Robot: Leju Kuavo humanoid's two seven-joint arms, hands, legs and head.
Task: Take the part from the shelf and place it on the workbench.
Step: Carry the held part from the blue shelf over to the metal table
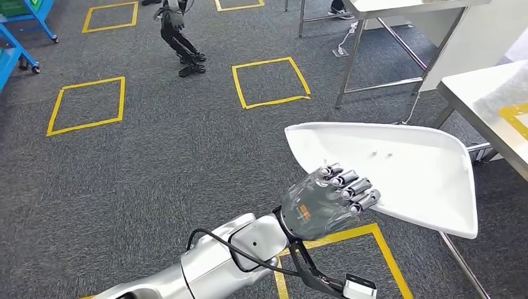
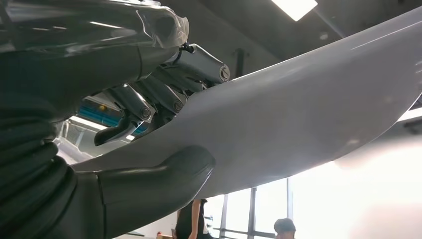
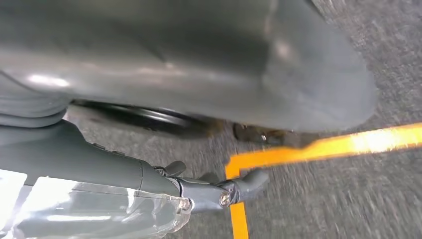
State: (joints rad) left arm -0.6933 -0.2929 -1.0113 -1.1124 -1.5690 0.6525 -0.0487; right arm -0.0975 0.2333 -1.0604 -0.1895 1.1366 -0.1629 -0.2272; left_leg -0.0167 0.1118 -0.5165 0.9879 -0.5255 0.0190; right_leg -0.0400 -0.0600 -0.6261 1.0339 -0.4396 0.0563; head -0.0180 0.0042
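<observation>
The left hand (image 1: 327,202) grips a wide white part (image 1: 405,168) over grey carpet (image 1: 155,162), fingers (image 1: 355,187) curled over its rim, near a tabletop (image 1: 479,93). The right hand (image 3: 149,184) hangs low; I cannot tell its fingers' state.

Below me the floor (image 1: 155,156) is dark grey carpet, marked with squares of yellow tape (image 1: 271,82); one square lies ahead near the middle, another (image 1: 87,106) off to my left, and more sit farther back. A steel-legged table (image 1: 398,12) stands ahead on my right, a white cable (image 1: 346,38) trailing by its leg. Nearer on my right is a white-topped workbench (image 1: 479,99) with yellow tape on its surface. Blue metal carts (image 1: 22,31) on castors stand at the far left. Overhead I see a dark ceiling with a bright light panel (image 2: 294,7), and tall windows (image 2: 268,209) glow beyond two people (image 2: 191,221).
</observation>
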